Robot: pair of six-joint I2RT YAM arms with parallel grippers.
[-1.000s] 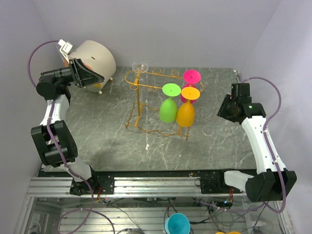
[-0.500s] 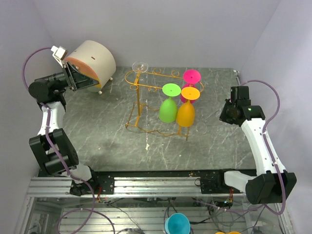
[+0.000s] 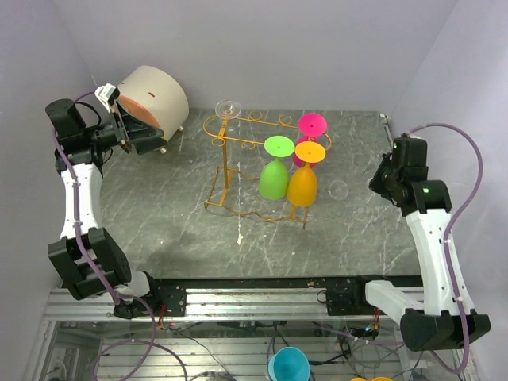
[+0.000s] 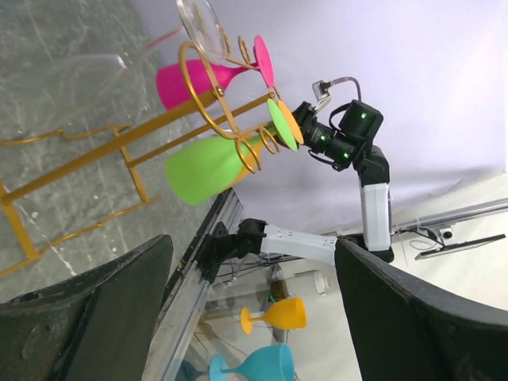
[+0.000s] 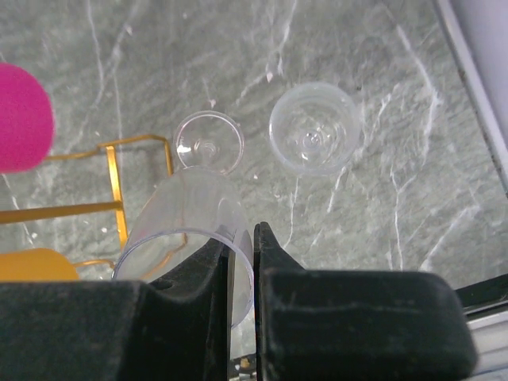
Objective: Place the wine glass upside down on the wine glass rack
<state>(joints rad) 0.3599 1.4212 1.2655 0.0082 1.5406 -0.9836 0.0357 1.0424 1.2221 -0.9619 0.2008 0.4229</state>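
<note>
The golden wire wine glass rack [image 3: 238, 152] stands mid-table with green [image 3: 274, 179], orange [image 3: 302, 185] and pink [image 3: 311, 125] glasses hanging upside down, and a clear glass [image 3: 228, 108] at its left end. My right gripper [image 5: 242, 234] is shut on the rim of a clear wine glass [image 5: 184, 226], foot [image 5: 208, 143] pointing away, held to the right of the rack [image 5: 111, 175]. In the top view that gripper [image 3: 379, 181] is above the table's right side. My left gripper [image 3: 131, 135] is wide open and empty [image 4: 254, 317], far left of the rack [image 4: 198, 119].
A cream drum with an orange face [image 3: 155, 95] stands at the back left beside my left gripper. A second clear round shape [image 5: 315, 139] lies on the table right of the held glass's foot. Orange and teal glasses [image 4: 278, 313] sit below the table's front rail.
My right arm has moved back and to the right, carrying the clear glass up off the table. My left arm has turned its gripper almost in place, still open.
</note>
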